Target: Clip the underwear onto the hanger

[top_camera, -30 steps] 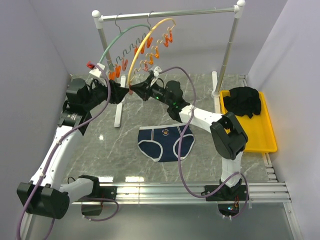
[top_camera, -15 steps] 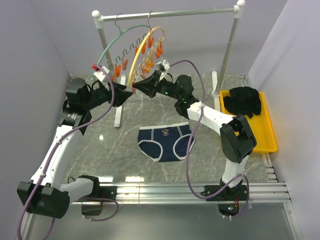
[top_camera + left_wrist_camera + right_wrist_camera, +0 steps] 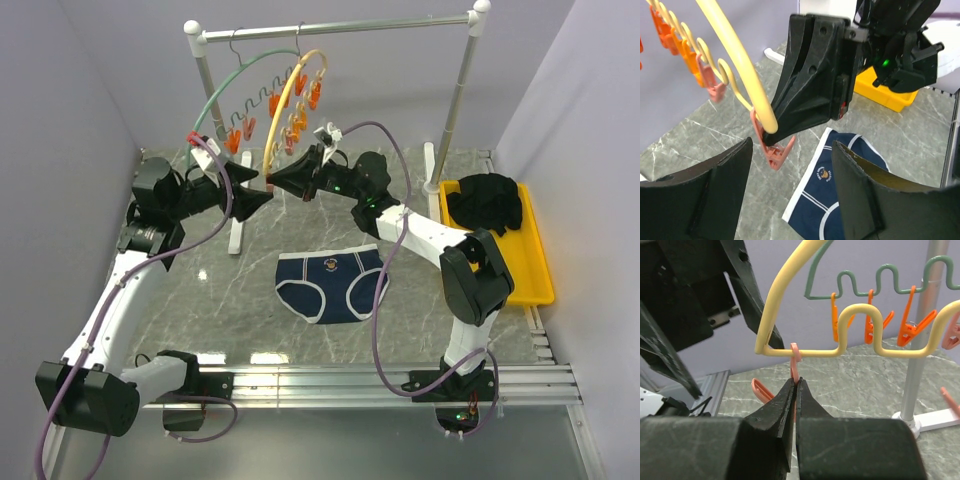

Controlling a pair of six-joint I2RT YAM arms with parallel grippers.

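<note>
"Where's the underwear (image 3: 331, 285)?"

"Flat on the worktop (image 3: 230, 300), emblem up. It's below both hands and back toward the arm bases, and neither hand touches it."

"And the hanger (image 3: 732, 50)?"

"It's hooked on the rail (image 3: 340, 25), up beyond the hands. Its low end comes down right at the right hand (image 3: 270, 178). That hand is pinched together on the end clip (image 3: 795, 357), the pale orange one dangling from the hanger's bottom corner."

"The left hand (image 3: 262, 197)?"

"Its fingers (image 3: 715, 200) are spread wide with nothing between them. Its tip nearly faces the right hand's tip, just beside that clip. A green hanger (image 3: 820, 296) hangs just beyond."

"Anything else?"

"A yellow tray (image 3: 540, 270) holding a black clothing pile (image 3: 485, 205) sits well off behind the right hand, past its elbow."
</note>
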